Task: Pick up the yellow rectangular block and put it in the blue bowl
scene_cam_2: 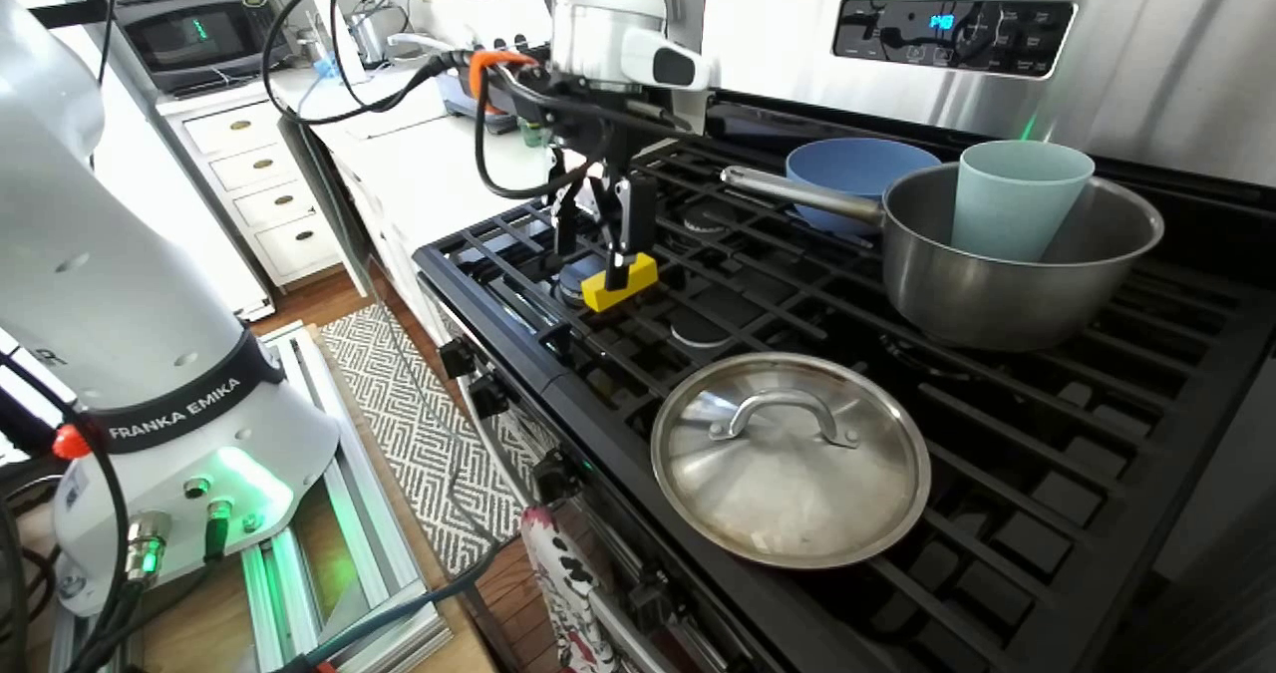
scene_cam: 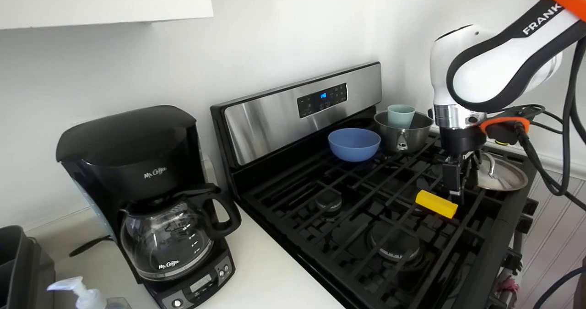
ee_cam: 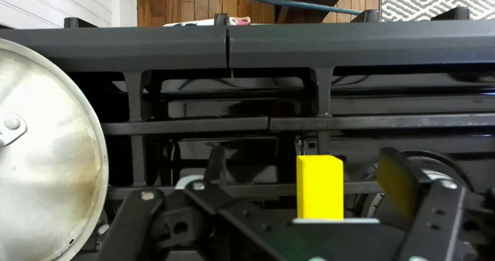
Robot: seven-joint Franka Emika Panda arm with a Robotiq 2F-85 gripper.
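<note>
Jaws apart, the gripper (ee_cam: 303, 166) seems ready to grasp the yellow block (ee_cam: 320, 187) between them on the grate (ee_cam: 193, 126); next: close, then lift toward the blue bowl (scene_cam: 354, 144), ten o'clock from it in an exterior view.

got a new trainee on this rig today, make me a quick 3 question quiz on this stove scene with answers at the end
1. True or false: in the wrist view, the open gripper has the yellow block between its fingers.

2. Fill in: the pale green cup sits inside the steel ____.

3. Multiple choice: what does the blue bowl stand on?
A: the round lid
B: the stove
C: the white counter

Key: 1 True. 2 pot. 3 B.
</note>
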